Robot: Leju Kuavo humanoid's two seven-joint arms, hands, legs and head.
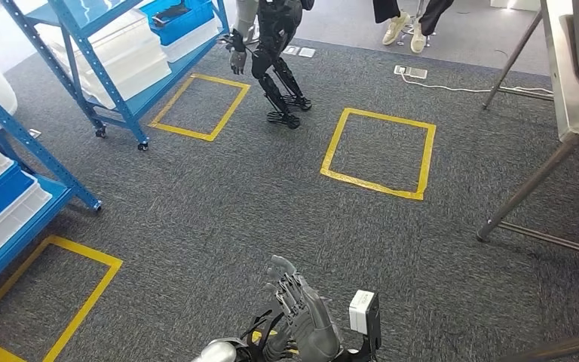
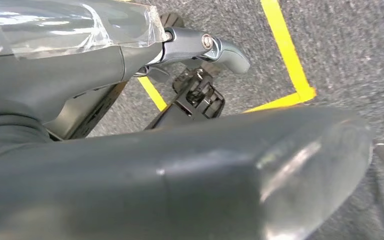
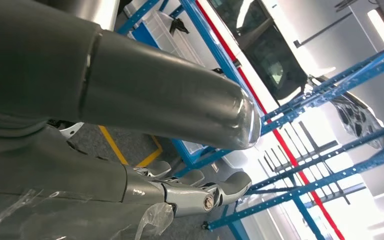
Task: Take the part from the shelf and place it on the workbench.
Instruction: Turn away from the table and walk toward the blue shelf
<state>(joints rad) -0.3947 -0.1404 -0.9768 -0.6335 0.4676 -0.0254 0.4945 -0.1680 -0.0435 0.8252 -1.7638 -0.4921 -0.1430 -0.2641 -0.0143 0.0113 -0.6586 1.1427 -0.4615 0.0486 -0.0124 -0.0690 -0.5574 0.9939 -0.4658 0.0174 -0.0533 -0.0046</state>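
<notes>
With the left hand [image 2: 85, 100] and right hand [image 3: 70, 170] both empty and loose-fingered, the fetching step is judged pending: the part, possibly the dark item [image 1: 170, 13] in the blue plastic bin [image 1: 190, 29] on the blue steel shelf [image 1: 124, 109] at upper left, must be approached and grasped before the grey metal workbench [image 1: 573, 98] at right is served.
</notes>
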